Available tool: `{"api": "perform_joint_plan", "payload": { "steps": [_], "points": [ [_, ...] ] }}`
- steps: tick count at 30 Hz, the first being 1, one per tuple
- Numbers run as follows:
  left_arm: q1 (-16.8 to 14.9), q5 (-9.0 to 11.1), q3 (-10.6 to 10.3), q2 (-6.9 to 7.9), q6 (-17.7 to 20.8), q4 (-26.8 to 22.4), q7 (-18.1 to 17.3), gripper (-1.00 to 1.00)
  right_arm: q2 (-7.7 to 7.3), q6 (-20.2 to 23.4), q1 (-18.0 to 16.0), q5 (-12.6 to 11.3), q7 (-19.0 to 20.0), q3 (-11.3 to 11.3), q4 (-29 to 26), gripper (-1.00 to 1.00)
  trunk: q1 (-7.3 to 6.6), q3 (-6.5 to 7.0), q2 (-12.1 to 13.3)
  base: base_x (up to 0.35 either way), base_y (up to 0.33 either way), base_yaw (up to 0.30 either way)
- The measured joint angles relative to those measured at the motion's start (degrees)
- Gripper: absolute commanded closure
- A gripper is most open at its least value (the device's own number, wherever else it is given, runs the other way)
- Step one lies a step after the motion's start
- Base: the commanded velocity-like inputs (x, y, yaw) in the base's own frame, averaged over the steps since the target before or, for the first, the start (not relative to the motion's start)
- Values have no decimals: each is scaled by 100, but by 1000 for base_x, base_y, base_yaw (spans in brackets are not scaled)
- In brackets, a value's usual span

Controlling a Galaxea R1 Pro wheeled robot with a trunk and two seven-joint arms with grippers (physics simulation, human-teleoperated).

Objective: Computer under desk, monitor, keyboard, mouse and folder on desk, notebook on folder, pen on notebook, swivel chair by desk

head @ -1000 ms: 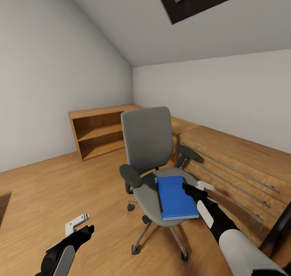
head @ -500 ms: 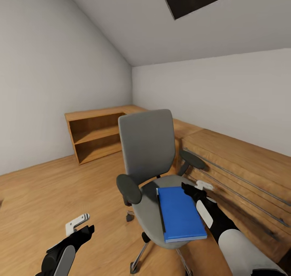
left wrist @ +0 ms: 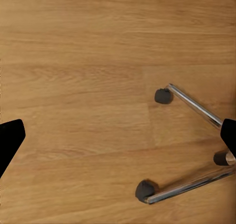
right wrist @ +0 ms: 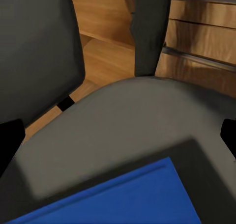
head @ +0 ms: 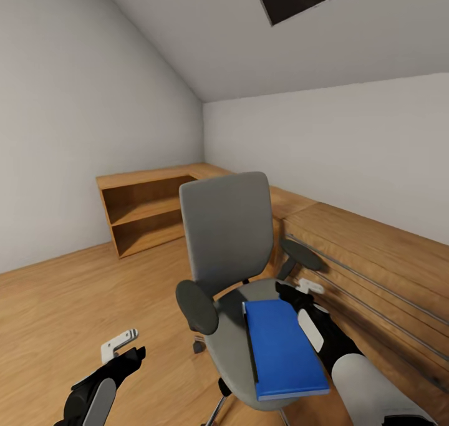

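Wooden floor surrounds the swivel chair (head: 231, 270); the spread, empty right gripper (head: 299, 290), beside the folder (head: 282, 350), should pinch its near edge squarely, while the left gripper (head: 121, 346) hangs unclenched beside the chair

I can read no text, label or number anywhere. From my seat, every surface looks plain.

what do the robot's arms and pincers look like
Both arms are glossy black with white shell panels. The right arm has a broad white forearm cover and a white oval patch near the wrist. Each ends in a black pincer with white finger parts: left pincer, marked with small dark slots, and right pincer.
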Motion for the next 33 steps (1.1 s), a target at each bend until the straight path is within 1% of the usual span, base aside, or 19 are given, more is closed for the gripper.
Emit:
{"api": "perform_joint_plan", "payload": {
  "steps": [7,10,12,25,33],
  "points": [
    [0,15,7,3,19,-37,9,-100,55,-1,0,3,-18,7,-1,-100,0,0,0,3,0,26],
    [1,28,27,4,24,-68,12,-100,128,4,-1,10,-30,10,-7,-100,0,0,0,0,0,157],
    [1,33,33,-1,27,-114,16,-100,144,5,-1,12,-31,13,-7,-100,0,0,0,0,0,211],
    [0,36,13,-9,22,-165,38,-100,146,7,0,19,-11,6,-12,-100,0,0,0,0,0,28],
    [0,36,10,-13,21,-166,47,-100,143,4,0,64,-27,28,-10,-100,175,-143,-319,0,0,0]
  ]
}}
